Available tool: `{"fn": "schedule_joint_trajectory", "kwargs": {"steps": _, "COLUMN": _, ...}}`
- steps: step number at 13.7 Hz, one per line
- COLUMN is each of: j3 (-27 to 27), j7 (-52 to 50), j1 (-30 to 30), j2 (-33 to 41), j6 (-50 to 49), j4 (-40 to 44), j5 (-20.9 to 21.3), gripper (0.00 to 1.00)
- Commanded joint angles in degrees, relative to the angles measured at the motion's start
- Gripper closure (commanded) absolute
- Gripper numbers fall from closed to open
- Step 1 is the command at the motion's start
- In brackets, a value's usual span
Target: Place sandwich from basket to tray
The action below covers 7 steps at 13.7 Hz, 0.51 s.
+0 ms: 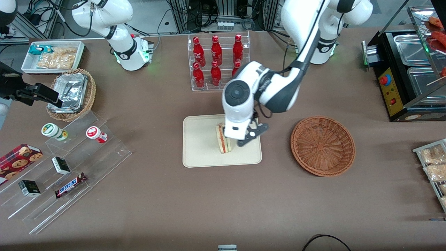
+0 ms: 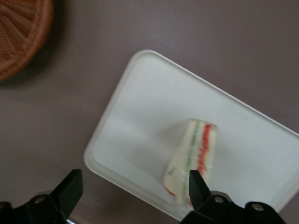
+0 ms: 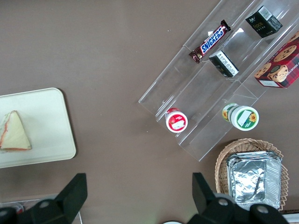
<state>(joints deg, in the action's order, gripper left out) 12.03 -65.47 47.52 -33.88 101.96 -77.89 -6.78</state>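
Tool [image 1: 244,134] on my left arm is spread wide and released, moving well above the small triangular white-bread sandwich [image 1: 223,138], which sits on the flat cream rectangular tray [image 1: 202,153]. I'd stay high so a finger doesn't clip it. The round reddish-brown wicker basket [image 1: 323,145] looks empty, well apart on the brown surface [image 1: 223,202], with plenty of room between.

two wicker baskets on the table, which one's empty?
The reddish-brown basket beside the tray; the tan basket holds foil. Gripper is open above the sandwich.
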Motion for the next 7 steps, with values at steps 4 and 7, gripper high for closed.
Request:
{"fn": "schedule_joint_trajectory", "kwargs": {"steps": 4, "j3": 3.88, "j7": 17.28, "j1": -6.46, "j2": 7.42, "j6": -6.33, "j4": -5.26, "j5": -1.48, "gripper": 0.0}}
{"fn": "schedule_joint_trajectory", "kwargs": {"steps": 7, "j3": 4.05, "j7": 20.73, "j1": -8.67, "j2": 8.48, "j6": -8.36, "j4": -5.26, "j5": -1.4, "gripper": 0.0}}
